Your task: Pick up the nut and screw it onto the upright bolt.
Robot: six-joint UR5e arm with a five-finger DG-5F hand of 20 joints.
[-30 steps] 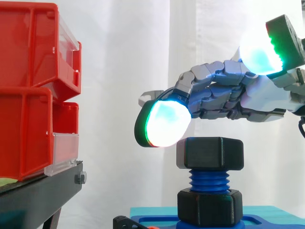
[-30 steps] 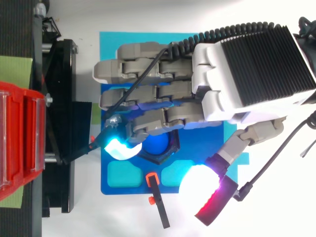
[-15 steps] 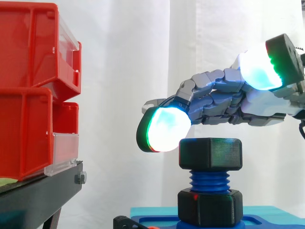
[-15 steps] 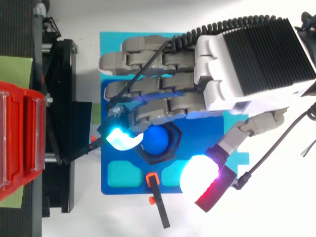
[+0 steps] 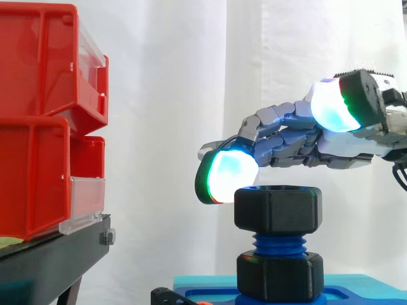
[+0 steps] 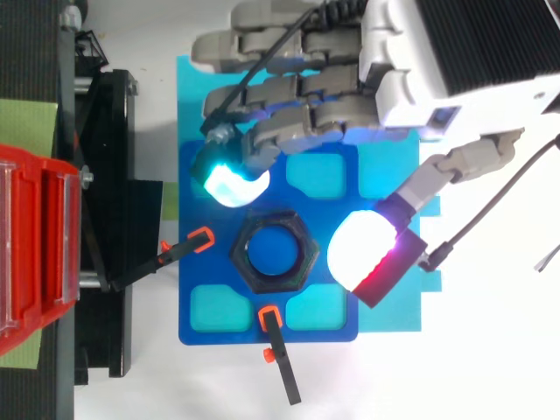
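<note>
- The hand point(image 6: 325, 94) has been drawn off the nut point(image 6: 273, 251) towards the top edge of the top view, so that the whole hexagon is now uncovered, where half a second ago it was partly hidden under the fingers.
- In the side view, less of the blue thread of the bolt point(image 5: 277, 243) is left exposed beneath the nut than a second ago. The nut is therefore judged to be engaged and wound part of the way down.
- The withdrawal is taken as a release between turns. Thread is still to be seen above the lower black nut point(image 5: 277, 276), so further turning appears to be needed.
- The fingers are held loosely extended and spread, and nothing is grasped. The glowing fingertips point(image 6: 229, 182) are seen apart from the nut in the top view, one beyond it and the thumb's pad to its right.
- The nut is seated on the upper end of the bolt, above the blue fixture plate point(image 6: 203, 302).
- The bolt's long axis is held vertical, with the free end pointing up. The nut's bore is aligned with it and its flat faces are level, with no tilt to be made out.
</note>
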